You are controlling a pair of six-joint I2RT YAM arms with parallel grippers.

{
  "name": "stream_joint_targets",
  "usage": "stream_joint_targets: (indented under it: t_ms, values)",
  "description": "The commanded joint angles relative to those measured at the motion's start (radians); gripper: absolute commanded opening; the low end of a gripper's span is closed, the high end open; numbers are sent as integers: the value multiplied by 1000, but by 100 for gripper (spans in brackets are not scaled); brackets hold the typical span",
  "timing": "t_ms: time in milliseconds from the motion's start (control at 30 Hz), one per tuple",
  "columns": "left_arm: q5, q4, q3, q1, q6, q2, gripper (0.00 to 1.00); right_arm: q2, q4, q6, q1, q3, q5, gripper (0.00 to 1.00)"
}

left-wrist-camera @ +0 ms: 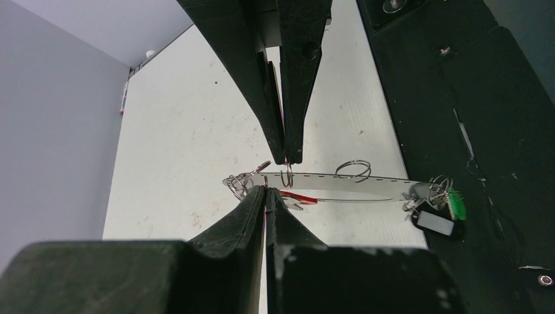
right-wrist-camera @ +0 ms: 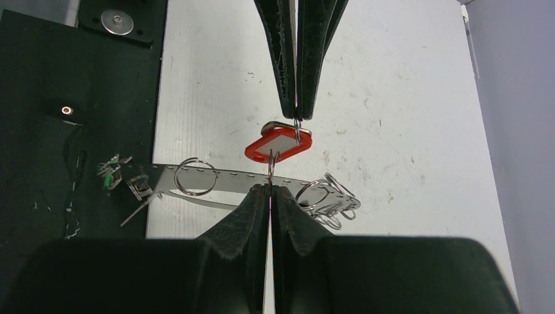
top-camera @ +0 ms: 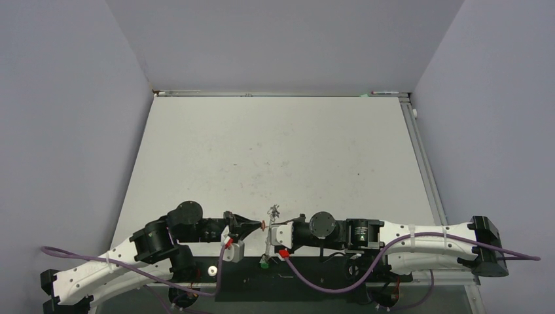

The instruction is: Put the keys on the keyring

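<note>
The keyring point(right-wrist-camera: 239, 179) is a long silvery perforated strip with several split rings, held in the air above the table's near edge; it also shows in the left wrist view point(left-wrist-camera: 366, 186). My right gripper point(right-wrist-camera: 269, 186) is shut on one small split ring point(right-wrist-camera: 270, 163) standing up from the strip. My left gripper point(right-wrist-camera: 298, 118) faces it, shut on the key with the red tag point(right-wrist-camera: 278, 144), held just above the strip and touching that ring. In the top view the two grippers point(top-camera: 254, 227) point(top-camera: 275, 227) meet tip to tip. The green-tagged key point(left-wrist-camera: 456, 204) hangs at the strip's near end.
A black base plate point(left-wrist-camera: 458, 98) borders the white table at the near edge, under the strip's end. A black tag with a white label point(left-wrist-camera: 437, 222) hangs by the green one. Purple cables point(top-camera: 307, 278) hang from both arms. Grey walls close three sides.
</note>
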Motion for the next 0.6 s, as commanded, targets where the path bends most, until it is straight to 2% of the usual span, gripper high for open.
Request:
stream_joint_targets:
  t_ms: [0, 567]
  values:
    - [8, 45, -9, -5, -7, -7, 0, -2, 54, 9, -7, 59, -24, 5]
    - [44, 74, -26, -6, -35, -3, 0, 16, 55, 10, -24, 67, -42, 5]
